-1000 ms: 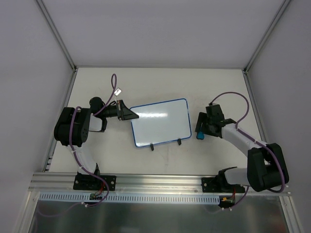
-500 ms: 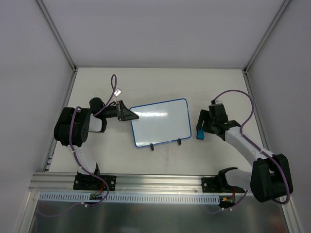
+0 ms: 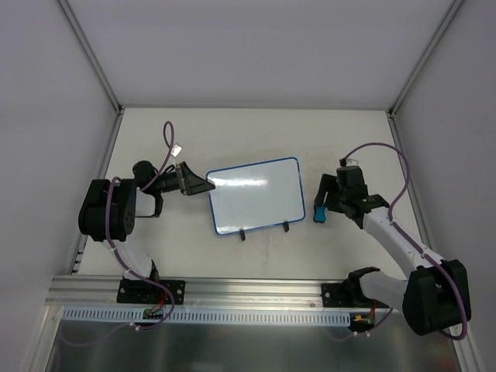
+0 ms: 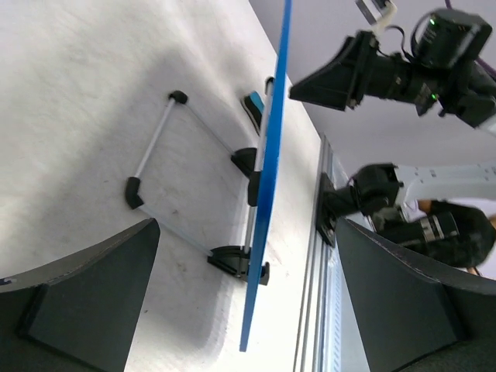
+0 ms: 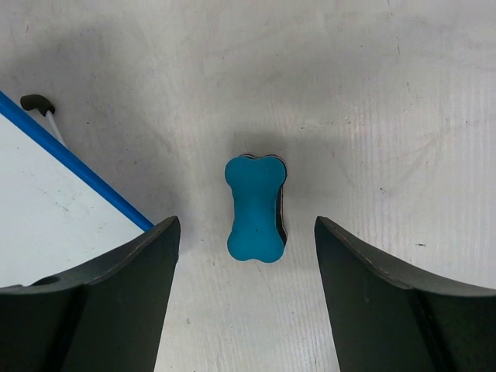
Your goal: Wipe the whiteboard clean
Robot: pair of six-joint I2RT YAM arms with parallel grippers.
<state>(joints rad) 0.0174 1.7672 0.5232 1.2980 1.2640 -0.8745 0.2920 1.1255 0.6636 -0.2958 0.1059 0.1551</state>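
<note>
- The whiteboard (image 3: 256, 195) stands mid-bench (image 3: 232, 139).
- The right pincer (image 5: 245, 225) is nearer, open and empty, directly over the eraser (image 5: 256, 209), whose long axis runs along the fingers.
- The left pincer (image 4: 246, 225) is open and empty, straddling the board's left edge.

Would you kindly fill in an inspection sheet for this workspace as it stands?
Surface: pale table, faintly scuffed.
Job's things: whiteboard propped on its feet, no marks visible; blue eraser lying to its right.
Clutter: nothing seen.
Grippers: left gripper open, straddling the whiteboard's left edge; right gripper open over the eraser, not touching.
Cables: purple cable looping along each arm.
Surroundings: grey panel walls; metal rail at the near edge.
</note>
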